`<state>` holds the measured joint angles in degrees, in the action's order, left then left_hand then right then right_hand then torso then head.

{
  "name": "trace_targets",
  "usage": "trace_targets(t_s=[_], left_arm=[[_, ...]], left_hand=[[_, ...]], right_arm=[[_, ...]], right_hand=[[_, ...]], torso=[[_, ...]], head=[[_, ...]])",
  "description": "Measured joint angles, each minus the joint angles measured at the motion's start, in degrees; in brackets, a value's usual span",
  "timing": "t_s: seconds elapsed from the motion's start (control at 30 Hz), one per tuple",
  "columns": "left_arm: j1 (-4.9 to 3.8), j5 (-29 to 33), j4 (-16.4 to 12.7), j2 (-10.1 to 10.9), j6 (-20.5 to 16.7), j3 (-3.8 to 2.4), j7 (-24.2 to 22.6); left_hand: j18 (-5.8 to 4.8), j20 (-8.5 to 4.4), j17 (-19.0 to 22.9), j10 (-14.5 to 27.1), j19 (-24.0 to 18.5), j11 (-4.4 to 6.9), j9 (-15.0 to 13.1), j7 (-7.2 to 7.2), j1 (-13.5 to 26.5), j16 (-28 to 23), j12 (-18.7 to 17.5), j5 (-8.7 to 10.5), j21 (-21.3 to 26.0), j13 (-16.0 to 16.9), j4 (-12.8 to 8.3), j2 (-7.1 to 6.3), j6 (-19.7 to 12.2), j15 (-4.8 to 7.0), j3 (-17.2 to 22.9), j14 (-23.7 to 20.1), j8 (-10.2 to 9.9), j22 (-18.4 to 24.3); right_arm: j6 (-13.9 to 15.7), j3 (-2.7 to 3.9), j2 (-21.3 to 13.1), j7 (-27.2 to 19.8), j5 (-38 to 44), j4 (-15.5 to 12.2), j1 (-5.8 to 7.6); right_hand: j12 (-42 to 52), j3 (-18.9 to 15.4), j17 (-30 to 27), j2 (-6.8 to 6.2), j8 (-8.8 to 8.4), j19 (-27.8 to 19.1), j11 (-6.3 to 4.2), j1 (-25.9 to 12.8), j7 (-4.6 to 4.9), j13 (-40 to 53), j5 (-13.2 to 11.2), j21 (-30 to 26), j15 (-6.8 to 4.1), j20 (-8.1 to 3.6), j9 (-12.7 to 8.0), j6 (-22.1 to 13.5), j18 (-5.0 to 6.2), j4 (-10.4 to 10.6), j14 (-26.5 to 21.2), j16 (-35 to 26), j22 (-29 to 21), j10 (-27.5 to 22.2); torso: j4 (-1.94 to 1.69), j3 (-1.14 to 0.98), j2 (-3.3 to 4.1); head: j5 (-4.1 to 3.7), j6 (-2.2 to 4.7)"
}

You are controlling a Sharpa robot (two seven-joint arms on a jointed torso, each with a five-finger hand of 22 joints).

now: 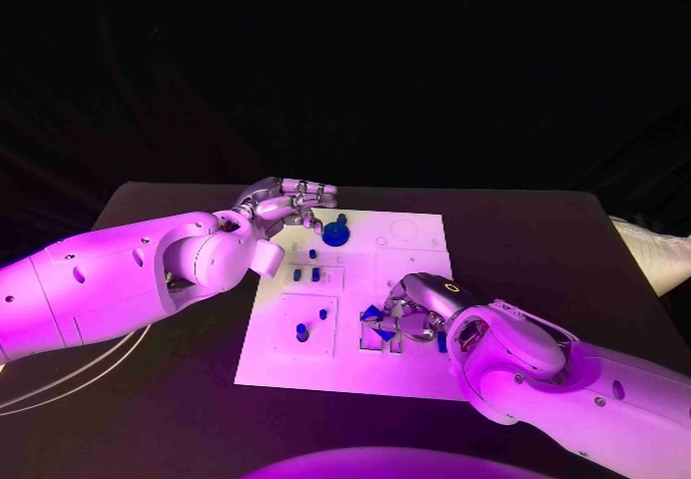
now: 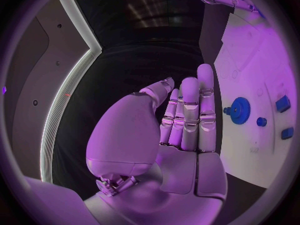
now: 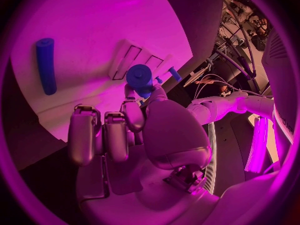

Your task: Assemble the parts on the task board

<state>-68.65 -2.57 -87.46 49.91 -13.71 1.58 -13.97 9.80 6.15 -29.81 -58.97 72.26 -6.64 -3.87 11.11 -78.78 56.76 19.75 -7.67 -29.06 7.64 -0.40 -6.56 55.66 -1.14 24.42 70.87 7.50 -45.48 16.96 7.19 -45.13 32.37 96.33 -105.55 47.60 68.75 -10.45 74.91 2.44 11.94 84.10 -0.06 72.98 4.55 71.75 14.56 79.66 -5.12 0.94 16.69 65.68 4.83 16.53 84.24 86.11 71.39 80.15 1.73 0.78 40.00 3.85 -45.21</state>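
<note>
The white task board [image 1: 410, 374] lies in the middle of the table. My left hand [image 1: 289, 206] hovers at the board's far left corner, fingers [image 2: 189, 116] straight and side by side, holding nothing. A blue gear [image 1: 336, 235] [image 2: 239, 110] stands on the board just beside it. My right hand [image 1: 416, 307] is raised over the board's near middle, among a cluster of blue parts [image 1: 377, 327]. Its thumb and a finger pinch a short round blue part [image 3: 139, 77]. A long blue peg [image 3: 45, 65] lies flat on the board beyond that hand.
Small blue parts [image 1: 306, 273] sit in slots left of the board's centre, and two more [image 1: 304, 330] in the near-left recess. Black table [image 1: 144, 399] surrounds the board. White cables [image 1: 58, 384] trail off the table's left edge.
</note>
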Motion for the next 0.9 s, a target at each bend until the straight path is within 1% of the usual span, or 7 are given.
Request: trace_targets(t_s=[0.13, 0.2, 0.4, 0.47, 0.57, 0.83, 0.9], left_arm=[[0.0, -0.06, 0.0, 0.02, 0.02, 0.0, 0.05], [0.0, -0.08, 0.0, 0.04, 0.05, 0.0, 0.12], [0.0, -0.11, 0.0, 0.05, 0.41, 0.0, 0.55], [0.0, -0.12, 0.0, 0.05, 0.57, 0.0, 0.73], [0.0, -0.12, 0.01, 0.05, 0.77, 0.0, 0.92], [0.0, -0.14, 0.02, 0.05, 1.19, 0.0, 1.32], [0.0, -0.15, 0.02, 0.05, 1.27, 0.0, 1.4]], left_hand=[[0.0, 0.0, 0.0, 0.0, 0.0, 0.0, 0.0, 0.0, 0.0, 0.0, 0.0, 0.0, 0.0, 0.0, 0.0, 0.0, 0.0, 0.0, 0.0, 0.0, 0.0, 0.0], [0.0, 0.0, 0.01, 0.0, 0.0, 0.0, 0.0, 0.0, 0.0, 0.0, 0.0, 0.0, 0.0, -0.01, 0.0, 0.0, 0.0, 0.0, 0.0, 0.0, 0.0, 0.0], [0.0, 0.0, 0.42, 0.21, 0.0, 0.21, 0.0, 0.0, 0.0, 0.0, 0.0, 0.0, 0.0, -0.01, 0.0, 0.0, 0.0, 0.0, 0.0, -0.41, 0.0, 0.02], [0.0, 0.0, 0.51, 0.21, 0.0, 0.21, 0.0, 0.0, 0.0, 0.0, 0.0, 0.0, 0.0, -0.01, 0.0, 0.0, 0.0, 0.0, 0.0, -0.41, 0.0, 0.05], [0.0, 0.0, 0.51, 0.21, 0.0, 0.21, 0.0, 0.0, 0.0, 0.0, 0.0, 0.0, 0.0, -0.01, 0.0, 0.0, 0.0, 0.01, 0.0, -0.41, 0.0, 0.05], [0.0, 0.0, 0.5, 0.42, 0.0, 0.01, 0.0, 0.21, 0.0, 0.0, 0.0, 0.0, 0.0, -0.02, 0.0, 0.0, -0.21, 0.01, 0.0, -0.41, 0.0, 0.05], [0.0, 0.0, 0.5, 0.42, 0.0, 0.0, 0.0, 0.21, 0.0, 0.0, 0.0, 0.0, 0.0, -0.02, 0.0, 0.0, -0.21, 0.01, 0.0, -0.41, 0.0, 0.05]], right_arm=[[-0.63, -0.09, -0.13, 0.46, 0.96, -0.29, -0.13], [-1.02, -0.16, -0.15, 0.64, 1.32, -0.42, -0.19], [-1.88, -0.17, -0.19, 0.95, 1.87, -0.81, -0.25], [-2.16, -0.17, -0.19, 0.98, 1.96, -0.89, -0.26], [-2.48, -0.2, -0.19, 1.01, 2.02, -0.96, -0.29], [-3.1, -0.32, -0.24, 1.2, 2.05, -1.0, -0.4], [-3.24, -0.36, -0.24, 1.25, 2.05, -1.0, -0.45]], right_hand=[[-0.02, -0.21, 0.0, -0.26, 0.0, 0.0, -0.29, -1.61, -0.61, 0.74, 0.44, 0.0, -0.01, 0.0, 0.26, 0.8, 0.0, 0.07, 0.01, 0.26, 0.39, 0.69], [-0.01, -0.21, 0.0, -0.27, 0.0, 0.0, -0.29, -1.88, -0.81, 1.12, 0.76, 0.32, -0.02, 0.0, 0.39, 1.01, -0.9, 0.07, 0.0, 0.27, 0.72, 0.68], [0.2, -0.21, -0.01, -0.26, 0.23, 0.0, -0.29, -1.88, -1.06, 1.51, 1.1, 0.44, -0.21, 0.0, 0.55, 1.31, -0.9, 0.07, -0.2, 0.49, 1.06, 0.68], [0.21, -0.22, -0.01, 0.05, 0.2, 0.0, -0.29, -2.2, -1.7, 1.54, 1.11, 0.44, -0.21, 0.0, 0.53, 2.11, -0.9, 0.07, -0.2, 0.49, 1.11, 0.68], [0.66, -0.27, -0.01, 0.64, 0.11, -0.21, -0.29, -2.79, -1.9, 1.84, 1.43, 0.44, -0.22, -0.21, 0.68, 2.32, -0.9, 0.09, -0.22, 0.49, 1.25, 0.68], [1.36, -2.69, 0.04, 1.87, 0.69, -0.21, -0.09, -7.74, -2.77, 2.48, 1.68, 0.68, -0.34, -0.21, 1.4, 3.38, -0.9, 0.17, -0.33, 0.77, 1.61, 0.88], [1.2, -3.97, 0.04, 2.19, 0.69, -0.21, -0.11, -10.28, -2.6, 2.81, -0.05, 0.68, -0.34, -0.21, 1.61, 3.2, -0.9, 0.17, -0.34, 0.77, 1.63, 0.89]], torso=[[-0.01, -0.01, 0.01], [-0.01, -0.01, 0.02], [-0.01, -0.02, 0.03], [-0.01, -0.01, 0.03], [-0.02, -0.01, 0.03], [-0.02, 0.02, 0.02], [-0.02, 0.02, 0.01]], head=[[0.0, -0.06], [0.0, -0.06], [0.08, 0.01], [0.08, -0.04], [0.09, -0.14], [0.12, -0.28], [0.04, -0.32]])
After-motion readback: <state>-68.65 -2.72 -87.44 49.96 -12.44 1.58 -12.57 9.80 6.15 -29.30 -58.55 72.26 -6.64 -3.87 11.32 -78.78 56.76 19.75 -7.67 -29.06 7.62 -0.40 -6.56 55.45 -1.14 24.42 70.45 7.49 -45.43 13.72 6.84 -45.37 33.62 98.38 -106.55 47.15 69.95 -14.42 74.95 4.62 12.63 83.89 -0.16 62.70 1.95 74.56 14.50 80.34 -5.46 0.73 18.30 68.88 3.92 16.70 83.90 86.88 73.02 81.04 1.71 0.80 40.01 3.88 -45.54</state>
